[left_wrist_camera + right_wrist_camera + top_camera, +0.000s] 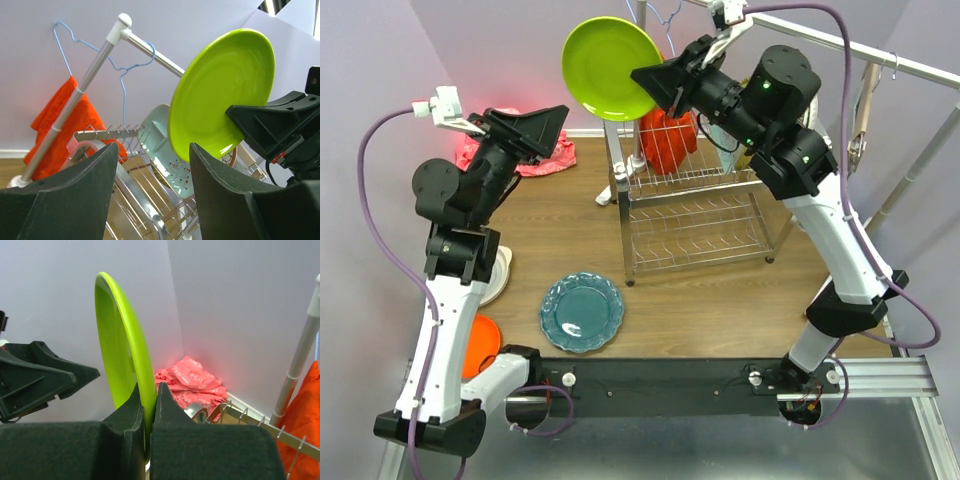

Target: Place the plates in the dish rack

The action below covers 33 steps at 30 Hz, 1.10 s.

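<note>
The lime green plate (pixel 608 66) hangs on edge in the air above the far left corner of the dish rack (pixel 695 215), its right rim pinched between the right jaws. The left jaws stand spread, left of the rack, near the plate but apart from it. A mint tray (pixel 157 140) stands in the rack's upper tier. A teal plate (pixel 582 312) lies flat on the counter (pixel 720 300) in front of the rack, and an orange plate (pixel 480 345) lies farther left.
</note>
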### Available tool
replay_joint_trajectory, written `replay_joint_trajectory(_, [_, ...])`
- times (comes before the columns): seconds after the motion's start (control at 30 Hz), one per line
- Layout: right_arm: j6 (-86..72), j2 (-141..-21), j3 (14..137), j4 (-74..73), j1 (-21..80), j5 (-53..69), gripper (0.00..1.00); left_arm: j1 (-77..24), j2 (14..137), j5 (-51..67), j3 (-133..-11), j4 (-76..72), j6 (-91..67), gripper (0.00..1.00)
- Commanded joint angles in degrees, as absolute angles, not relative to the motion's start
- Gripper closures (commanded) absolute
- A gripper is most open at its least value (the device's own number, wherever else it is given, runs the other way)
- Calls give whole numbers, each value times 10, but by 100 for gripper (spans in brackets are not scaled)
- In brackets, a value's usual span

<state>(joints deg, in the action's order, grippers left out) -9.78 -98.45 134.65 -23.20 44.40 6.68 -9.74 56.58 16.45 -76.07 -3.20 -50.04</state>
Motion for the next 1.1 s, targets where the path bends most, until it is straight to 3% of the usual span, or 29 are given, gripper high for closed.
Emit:
replay_joint_trajectory(0.0, [-34, -943, 1361, -211, 443, 35, 99, -96, 522, 125, -773, -4, -440, 30])
replay_joint_trajectory(0.4, [21, -878, 1267, -212, 443, 3, 100, -95, 406, -50, -737, 93, -348, 12])
replay_joint_trajectory(0.73, [63, -864, 1242, -217, 444, -60, 100, -95, 341, -105, -684, 119, -347, 11])
replay_joint_trajectory(1.07, [137, -927, 1328, -270, 492, -203, 100, -95, 325, -120, -661, 136, -338, 11])
